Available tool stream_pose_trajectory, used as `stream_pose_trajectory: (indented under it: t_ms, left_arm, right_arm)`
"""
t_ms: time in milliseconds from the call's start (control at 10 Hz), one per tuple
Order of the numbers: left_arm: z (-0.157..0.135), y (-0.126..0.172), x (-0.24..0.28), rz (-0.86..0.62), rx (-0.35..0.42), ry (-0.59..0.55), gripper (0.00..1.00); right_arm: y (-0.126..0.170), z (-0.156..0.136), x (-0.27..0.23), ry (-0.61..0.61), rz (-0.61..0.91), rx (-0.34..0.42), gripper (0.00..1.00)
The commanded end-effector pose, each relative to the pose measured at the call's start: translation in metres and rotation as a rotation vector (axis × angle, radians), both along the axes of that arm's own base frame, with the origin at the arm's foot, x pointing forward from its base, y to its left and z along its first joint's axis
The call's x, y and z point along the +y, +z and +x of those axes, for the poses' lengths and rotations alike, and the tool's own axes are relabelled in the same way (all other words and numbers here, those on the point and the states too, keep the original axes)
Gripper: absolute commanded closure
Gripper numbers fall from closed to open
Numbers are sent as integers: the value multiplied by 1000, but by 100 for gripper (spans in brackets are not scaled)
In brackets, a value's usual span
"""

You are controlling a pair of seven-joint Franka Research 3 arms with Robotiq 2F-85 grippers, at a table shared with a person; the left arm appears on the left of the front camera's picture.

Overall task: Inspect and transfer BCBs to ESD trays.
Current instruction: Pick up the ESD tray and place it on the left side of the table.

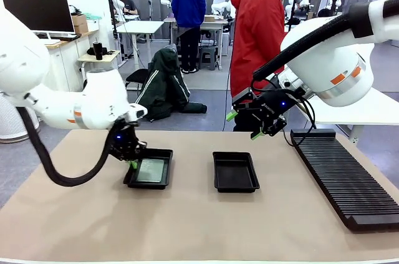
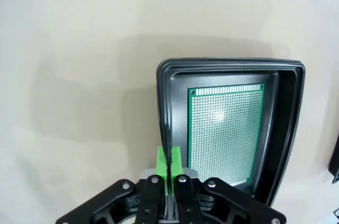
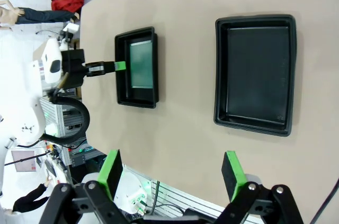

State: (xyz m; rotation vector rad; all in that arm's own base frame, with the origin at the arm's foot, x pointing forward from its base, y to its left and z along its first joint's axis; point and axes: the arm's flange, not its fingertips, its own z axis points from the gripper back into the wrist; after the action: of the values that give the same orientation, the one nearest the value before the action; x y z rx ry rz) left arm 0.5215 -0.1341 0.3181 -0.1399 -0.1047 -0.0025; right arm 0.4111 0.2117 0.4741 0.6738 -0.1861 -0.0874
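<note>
Two black ESD trays lie on the tan table. The left tray (image 1: 163, 182) (image 2: 288, 128) (image 3: 123, 83) holds a green perforated BCB (image 1: 151, 170) (image 2: 225, 134) (image 3: 143, 65) flat on its floor. My left gripper (image 1: 133, 163) (image 2: 169, 161) (image 3: 119, 66) is shut, pads pinching that tray's rim between them beside the board. The right tray (image 1: 235, 183) (image 3: 255, 73) is bare inside. My right gripper (image 1: 243, 124) (image 3: 172, 170) hangs open in the air behind and above the right tray, holding nothing.
A long black ribbed rack (image 1: 346, 176) runs along the table's right side. A person in a red jacket (image 1: 259, 27) stands at the far edge, behind the right arm. Bare tabletop lies in front of both trays and between them.
</note>
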Motion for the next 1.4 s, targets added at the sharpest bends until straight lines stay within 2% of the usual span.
stream_pose_trajectory:
  t_ms: [0, 400, 800, 1000, 1300]
  left_arm:
    - [-14, 8, 45, -69, -20, -39, 97]
    - [-25, 22, 149, -109, -11, -23, 97]
    - [-34, 13, 239, -119, -3, 6, 97]
    - [-35, 3, 258, -136, -22, -6, 97]
    - [-35, -6, 261, -132, -33, 1, 97]
  right_arm:
    - [0, 0, 2, -20, 0, 0, 0]
    - [0, 0, 2, -20, 0, 0, 0]
    - [0, 0, 2, -20, 0, 0, 0]
    - [0, 0, 2, -20, 0, 0, 0]
    - [0, 0, 2, -20, 0, 0, 0]
